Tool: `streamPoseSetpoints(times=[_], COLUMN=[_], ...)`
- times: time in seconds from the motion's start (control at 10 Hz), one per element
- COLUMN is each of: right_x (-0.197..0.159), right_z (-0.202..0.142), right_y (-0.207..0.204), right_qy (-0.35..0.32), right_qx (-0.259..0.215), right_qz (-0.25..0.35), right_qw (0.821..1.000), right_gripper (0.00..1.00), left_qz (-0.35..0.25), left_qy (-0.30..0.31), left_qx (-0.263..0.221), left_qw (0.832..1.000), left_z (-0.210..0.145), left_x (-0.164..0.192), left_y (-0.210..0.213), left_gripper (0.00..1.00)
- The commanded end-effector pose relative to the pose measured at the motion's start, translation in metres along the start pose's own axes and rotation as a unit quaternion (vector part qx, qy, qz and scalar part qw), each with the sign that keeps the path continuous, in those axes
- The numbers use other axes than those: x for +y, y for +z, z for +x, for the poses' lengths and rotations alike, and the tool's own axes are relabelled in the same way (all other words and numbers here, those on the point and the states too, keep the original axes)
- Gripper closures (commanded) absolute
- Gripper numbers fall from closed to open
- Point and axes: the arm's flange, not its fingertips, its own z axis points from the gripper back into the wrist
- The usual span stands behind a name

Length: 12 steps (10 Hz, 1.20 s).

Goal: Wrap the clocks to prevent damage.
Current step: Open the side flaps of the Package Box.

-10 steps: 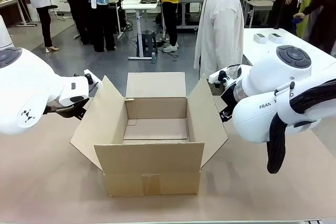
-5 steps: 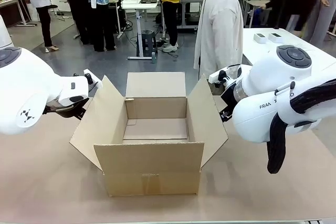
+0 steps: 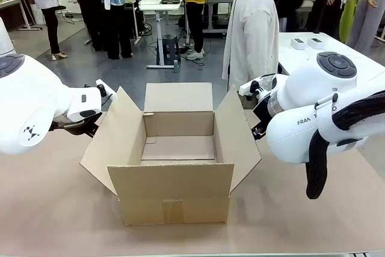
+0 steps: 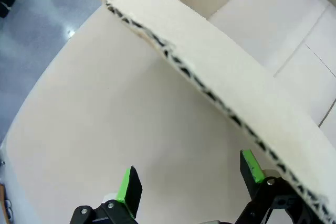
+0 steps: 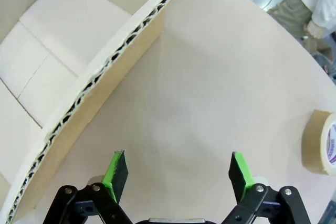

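A tan table is occupied at its middle by an open cardboard box with its flaps splayed. The left gripper is held spread wide just outside the left flap. The right gripper is likewise spread outside the right flap, with a tape roll lying nearby. Where the clocks lie relative to either cannot be told.

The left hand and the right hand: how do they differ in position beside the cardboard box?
The left hand is beside the left box flap, the right hand beside the right box flap. One finger of the left hand sits close against its flap's edge; both fingers of the right hand stand clear of theirs. Both hands are open and empty.
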Motion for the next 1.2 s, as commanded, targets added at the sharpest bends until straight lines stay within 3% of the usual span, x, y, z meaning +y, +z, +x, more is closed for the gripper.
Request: streamPoseSetpoints(times=[0.0, 0.3, 0.6, 0.8, 1.1], right_x=[-0.009, -0.044, -0.027, -0.024, -0.023], right_z=[0.009, 0.041, 0.048, 0.045, 0.043], right_y=[0.035, 0.164, 0.283, 0.309, 0.305], right_qy=[0.039, 0.018, 0.055, 0.019, 0.038], right_qx=[0.007, 0.030, 0.039, 0.033, 0.027], right_qz=[-0.032, -0.073, -0.053, -0.083, -0.068], right_qw=[0.999, 0.997, 0.996, 0.996, 0.997], right_gripper=[0.00, 0.00, 0.00, 0.00, 0.00], left_qz=[0.060, -0.010, -0.049, -0.026, -0.034], left_qy=[-0.021, -0.095, -0.123, -0.115, -0.118], left_qx=[0.020, 0.033, 0.033, 0.046, 0.033], left_qw=[0.998, 0.995, 0.991, 0.992, 0.992], left_z=[0.010, 0.054, 0.080, 0.101, 0.085], left_x=[0.007, 0.033, 0.031, 0.026, 0.027], left_y=[0.033, 0.135, 0.222, 0.253, 0.238], left_gripper=[0.00, 0.00, 0.00, 0.00, 0.00])
